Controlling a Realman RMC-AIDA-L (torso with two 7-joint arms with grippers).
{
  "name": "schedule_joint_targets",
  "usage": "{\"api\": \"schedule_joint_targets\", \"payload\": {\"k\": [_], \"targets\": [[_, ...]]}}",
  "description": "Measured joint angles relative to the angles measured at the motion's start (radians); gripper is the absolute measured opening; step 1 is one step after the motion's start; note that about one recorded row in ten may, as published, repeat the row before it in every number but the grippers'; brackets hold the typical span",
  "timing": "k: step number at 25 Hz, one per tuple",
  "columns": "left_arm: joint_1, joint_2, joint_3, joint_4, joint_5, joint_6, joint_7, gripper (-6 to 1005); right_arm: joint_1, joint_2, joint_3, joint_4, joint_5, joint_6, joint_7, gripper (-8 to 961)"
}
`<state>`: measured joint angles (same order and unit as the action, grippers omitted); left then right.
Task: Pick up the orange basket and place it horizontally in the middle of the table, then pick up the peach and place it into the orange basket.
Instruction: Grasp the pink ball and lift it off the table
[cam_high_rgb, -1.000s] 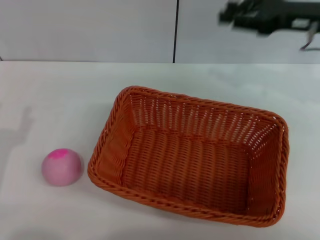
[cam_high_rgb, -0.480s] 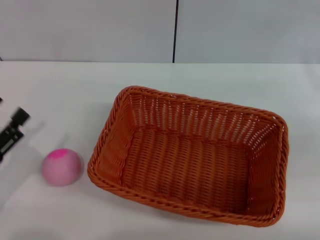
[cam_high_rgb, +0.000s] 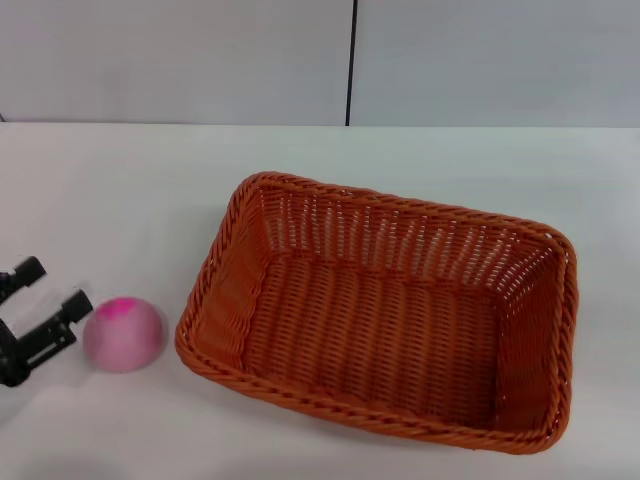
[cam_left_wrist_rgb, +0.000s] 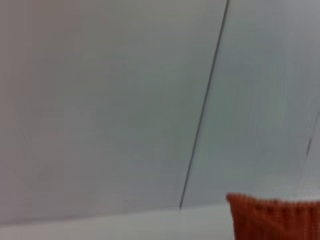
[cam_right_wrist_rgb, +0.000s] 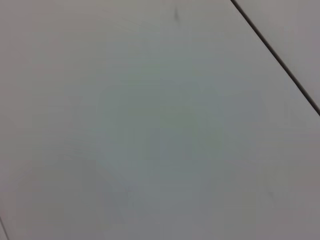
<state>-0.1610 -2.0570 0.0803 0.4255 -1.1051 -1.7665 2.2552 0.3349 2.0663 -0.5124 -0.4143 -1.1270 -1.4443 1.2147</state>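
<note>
The orange basket (cam_high_rgb: 385, 320) lies flat on the white table (cam_high_rgb: 120, 180), its long side running left to right, slightly turned, and it holds nothing. One corner of the basket (cam_left_wrist_rgb: 275, 217) shows in the left wrist view. The peach (cam_high_rgb: 123, 333) rests on the table just left of the basket. My left gripper (cam_high_rgb: 52, 288) reaches in from the left edge, open, with nothing between its fingers. Its nearer fingertip (cam_high_rgb: 77, 302) is right beside the peach's upper left side. My right gripper is out of view.
A grey wall (cam_high_rgb: 180, 60) with a dark vertical seam (cam_high_rgb: 352, 60) runs behind the table's far edge. The right wrist view shows only a plain grey surface with a dark line (cam_right_wrist_rgb: 280, 62).
The right arm, at the top right a second ago, has left the view. The left gripper has come in from the left edge and moved down close to the peach.
</note>
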Motion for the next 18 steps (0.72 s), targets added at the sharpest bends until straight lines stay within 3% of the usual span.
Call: {"api": "schedule_joint_targets", "payload": {"k": [9,18], "targets": [[-0.034,-0.005,0.007,0.001,0.132,0.09,-0.027,797,0.015,-0.003,-0.009,0.018,-0.001,0.018,-0.001,422],[-0.07,-0.004,0.059,-0.023,0.14,0.146,-0.07,794,0.016,-0.006,-0.009,0.025,-0.004,0.04,-0.001,422]]}}
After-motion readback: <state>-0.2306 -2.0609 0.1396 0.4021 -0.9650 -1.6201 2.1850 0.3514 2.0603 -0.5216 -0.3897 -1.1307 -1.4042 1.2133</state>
